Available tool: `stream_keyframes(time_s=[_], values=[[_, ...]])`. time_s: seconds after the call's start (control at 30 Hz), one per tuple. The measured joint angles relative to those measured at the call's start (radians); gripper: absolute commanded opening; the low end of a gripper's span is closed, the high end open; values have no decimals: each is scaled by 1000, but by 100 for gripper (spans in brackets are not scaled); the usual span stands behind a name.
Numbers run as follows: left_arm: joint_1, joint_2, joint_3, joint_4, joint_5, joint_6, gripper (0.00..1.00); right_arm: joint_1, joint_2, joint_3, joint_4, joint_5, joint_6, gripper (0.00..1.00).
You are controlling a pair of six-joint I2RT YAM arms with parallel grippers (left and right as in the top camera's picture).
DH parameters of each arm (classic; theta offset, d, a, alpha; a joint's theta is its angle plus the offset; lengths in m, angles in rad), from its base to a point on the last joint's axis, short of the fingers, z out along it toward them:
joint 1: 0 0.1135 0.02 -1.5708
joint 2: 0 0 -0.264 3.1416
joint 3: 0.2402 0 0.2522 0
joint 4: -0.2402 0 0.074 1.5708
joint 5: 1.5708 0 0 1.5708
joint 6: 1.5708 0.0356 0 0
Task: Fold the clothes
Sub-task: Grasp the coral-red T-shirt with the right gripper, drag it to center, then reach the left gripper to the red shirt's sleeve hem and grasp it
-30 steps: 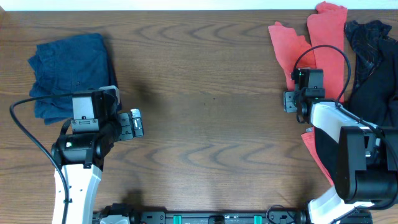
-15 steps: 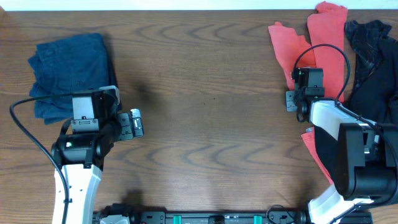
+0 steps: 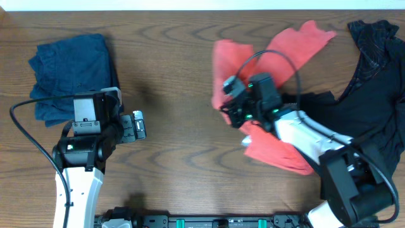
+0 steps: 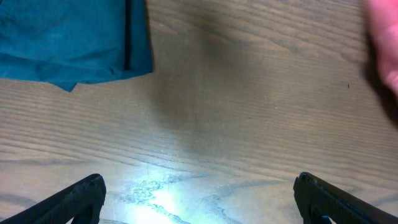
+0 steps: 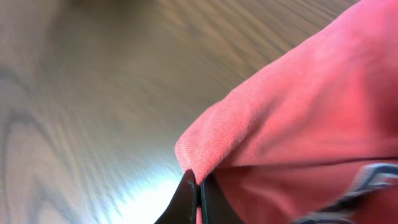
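Observation:
A coral-red shirt (image 3: 278, 57) lies stretched across the table right of the middle, one end near the back edge and another near the front right. My right gripper (image 3: 229, 101) is shut on a fold of it; in the right wrist view the red cloth (image 5: 292, 118) runs pinched between the closed fingers (image 5: 186, 199). Black clothes (image 3: 373, 95) lie at the right, partly under the red shirt. A navy-blue garment (image 3: 73, 69) rests crumpled at the back left, and in the left wrist view its hem (image 4: 74, 43) shows at top left. My left gripper (image 4: 199, 202) stands open over bare wood beside it.
The brown wooden table (image 3: 177, 158) lies bare between the two arms. A cable (image 3: 19, 133) loops from the left arm near the left edge. The right arm's cable (image 3: 266, 57) arches over the red shirt.
My right gripper has closed on the red shirt and pulled it leftward toward the table's middle, dragging the black clothes along. The left arm has not moved.

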State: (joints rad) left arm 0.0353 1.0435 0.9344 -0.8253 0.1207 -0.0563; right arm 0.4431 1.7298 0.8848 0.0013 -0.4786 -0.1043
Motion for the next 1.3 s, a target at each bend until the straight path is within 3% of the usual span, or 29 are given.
stream_keyframes(time_s=[0.13, 0.17, 0.23, 0.27, 0.33, 0.4, 0.57, 0.73, 0.83, 0.93, 1.1, 1.3], values=[[0, 0, 0, 10, 0, 0, 98, 68, 0, -5, 225, 116, 43, 1], [0, 0, 0, 13, 0, 0, 98, 70, 0, -5, 284, 143, 60, 8], [0, 0, 1, 14, 0, 0, 98, 66, -1, -4, 384, 195, 108, 49], [0, 0, 1, 14, 0, 0, 98, 64, -2, -3, 402, 206, 126, 63], [0, 0, 1, 14, 1, 0, 98, 55, -7, -2, 402, 228, 164, 75], [0, 0, 1, 14, 1, 0, 98, 43, -10, -1, 356, 244, 200, 99], [0, 0, 2, 19, 3, -3, 98, -9, -26, 3, 129, 301, 224, 99], [0, 0, 3, 33, 21, -47, 98, -127, -126, 2, -171, 487, 235, 99], [0, 3, 3, 53, 73, -61, 98, -234, -196, 5, -349, 578, 239, 90], [0, 19, 3, 69, 145, -71, 99, -350, -214, 5, -489, 618, 275, 70], [-15, 95, 3, 71, 243, -78, 99, -505, -183, 2, -567, 582, 321, 44], [-101, 206, 3, 94, 285, -79, 99, -570, -121, 0, -569, 534, 323, 42]])
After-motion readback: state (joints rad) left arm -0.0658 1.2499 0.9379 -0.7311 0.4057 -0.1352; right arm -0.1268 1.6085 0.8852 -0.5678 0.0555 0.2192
